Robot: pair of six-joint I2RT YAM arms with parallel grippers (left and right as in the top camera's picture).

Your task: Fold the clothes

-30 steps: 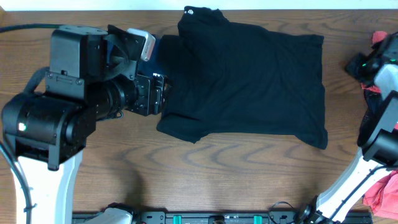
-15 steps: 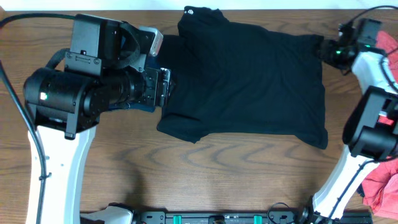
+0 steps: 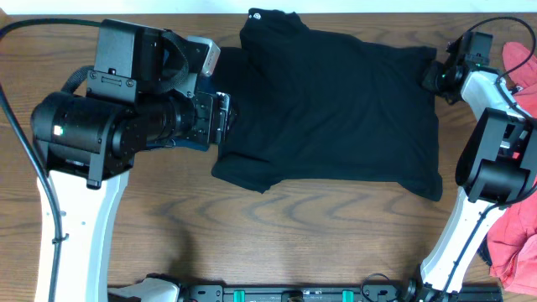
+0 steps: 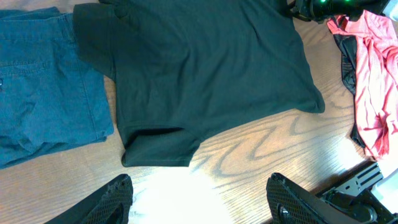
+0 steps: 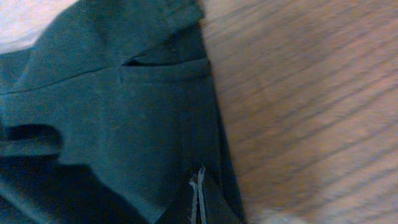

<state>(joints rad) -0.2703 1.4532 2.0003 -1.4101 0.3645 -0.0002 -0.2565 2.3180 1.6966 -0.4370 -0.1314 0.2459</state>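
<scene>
A long black garment [image 3: 336, 109] lies spread flat on the wooden table, with its small white round logo [image 3: 255, 14] at the far edge. It also shows in the left wrist view [image 4: 205, 68]. My left gripper [image 3: 225, 117] hovers at the garment's left edge, open and empty over bare wood [image 4: 199, 186]. My right gripper [image 3: 432, 75] is at the garment's far right corner. Its fingers [image 5: 199, 190] are pressed together over the dark cloth [image 5: 112, 124]; I cannot tell if any cloth is pinched. Navy-blue shorts [image 4: 43, 81] lie left of the garment, mostly hidden under my left arm in the overhead view.
Coral-red pieces lie at the right: one by the far right edge [image 3: 522, 57] [image 4: 373, 74], another at the near right corner [image 3: 516, 252]. Bare wood [image 3: 336, 235] runs along the front of the table.
My right arm swung in from the table's right edge to the garment's far right corner. My left arm shifted slightly right and then held still. The garment has not moved.
</scene>
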